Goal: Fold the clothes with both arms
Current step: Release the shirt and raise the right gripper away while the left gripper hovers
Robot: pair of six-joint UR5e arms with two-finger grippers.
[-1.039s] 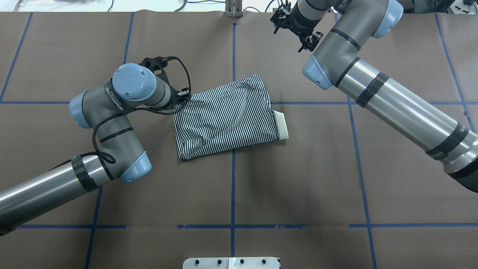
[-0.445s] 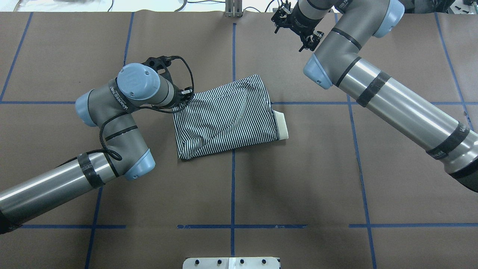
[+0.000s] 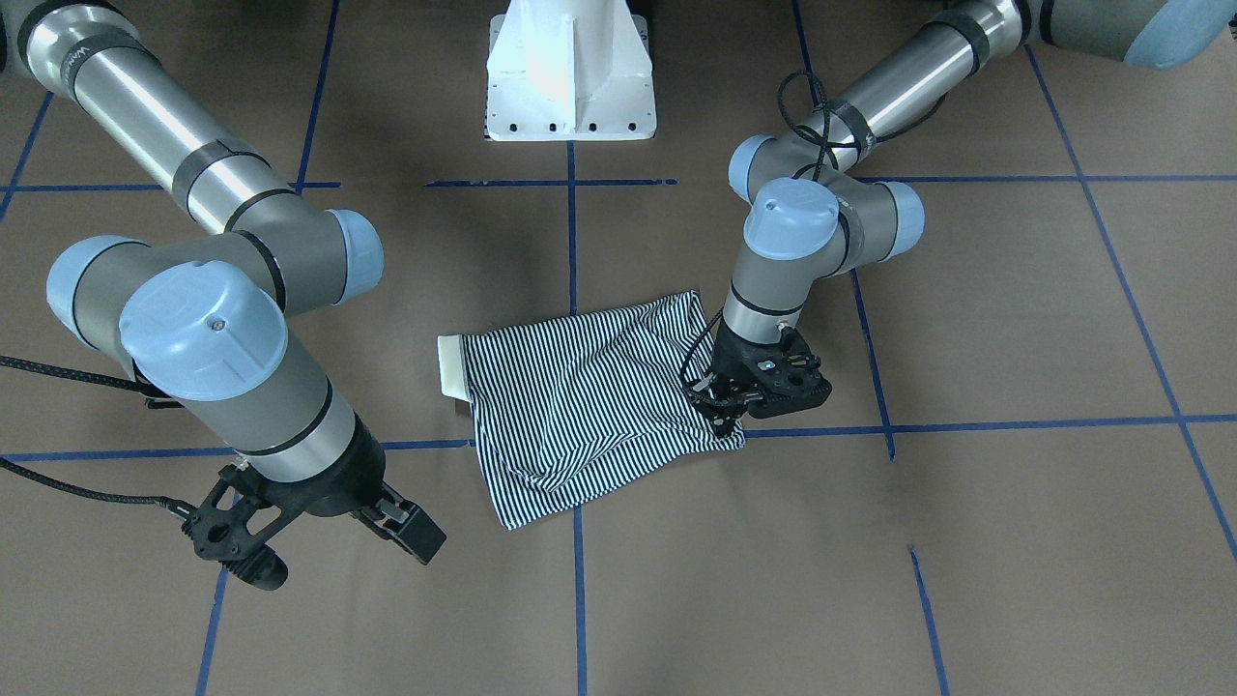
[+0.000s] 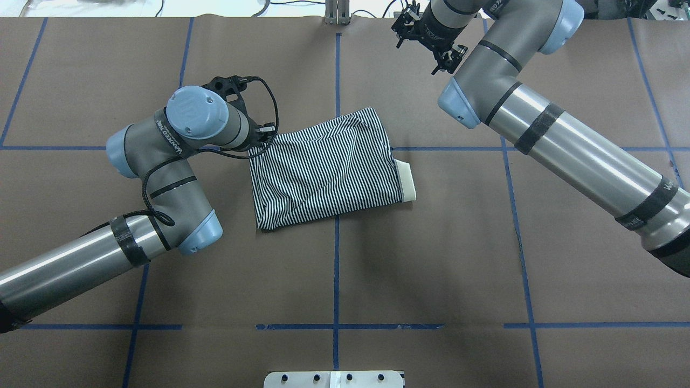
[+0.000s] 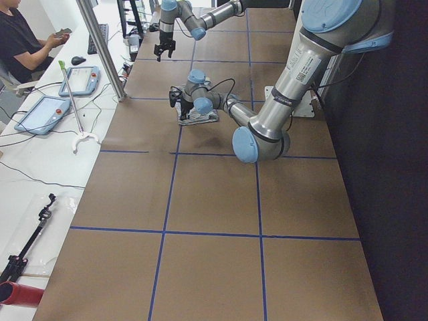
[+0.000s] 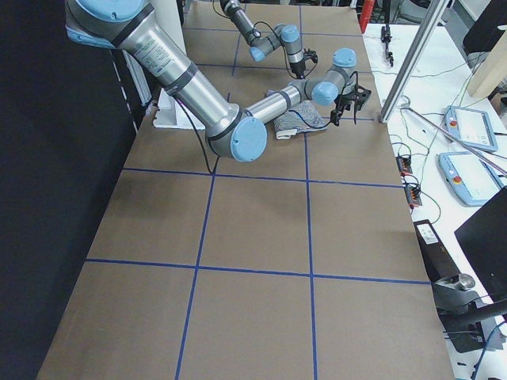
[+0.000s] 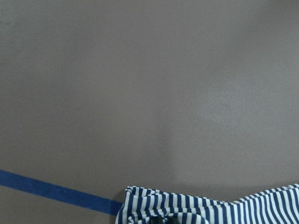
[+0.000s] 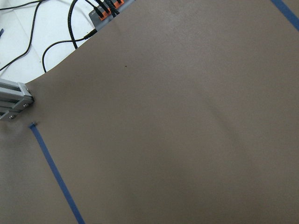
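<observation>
Navy-striped polo shirt (image 4: 329, 172): folded, lying mid counter (image 4: 431, 258)
Left gripper (image 3: 723, 411): pinched onto shirt's corner
Right gripper (image 3: 324, 541): spread open, well apart from shirt
Risk: one-sided pull dragging or undoing the fold

White lettering runs along the black band (image 4: 170, 141) on my left arm (image 4: 161, 183), left of centre overhead, and along the black strap (image 4: 632, 220) on my right arm (image 4: 571, 151) (both too blurred to spell out).

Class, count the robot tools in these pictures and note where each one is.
2. The left tool sits with its tips together on a corner of the striped shirt. The right tool hangs open above the table, away from the shirt. None seems hidden.
</observation>
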